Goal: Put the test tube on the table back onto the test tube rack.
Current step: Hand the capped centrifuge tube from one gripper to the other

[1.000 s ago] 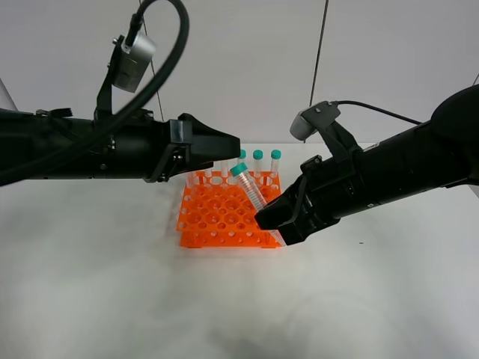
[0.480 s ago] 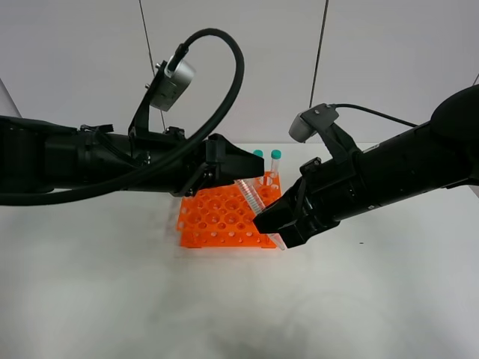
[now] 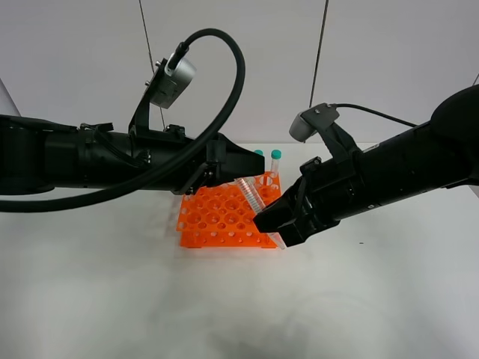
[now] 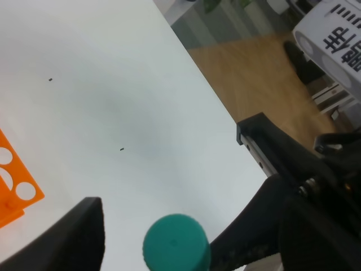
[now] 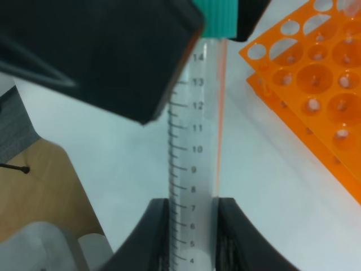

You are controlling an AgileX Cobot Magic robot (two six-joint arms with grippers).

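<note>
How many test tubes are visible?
3: a tilted tube in the right gripper; two upright tubes at the back of the rack. The left arm may hide more.

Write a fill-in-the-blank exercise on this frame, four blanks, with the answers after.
The ___ gripper's fingers clamp the slender clear plastic test tube by its lower part.
The tube is held ___, not upright.
The left gripper has its fingers either side of the tube's teal-green screw ___.
The bright ___ plastic rack with round holes stands on the plain white table.
Missing words: right; tilted; cap; orange.
</note>
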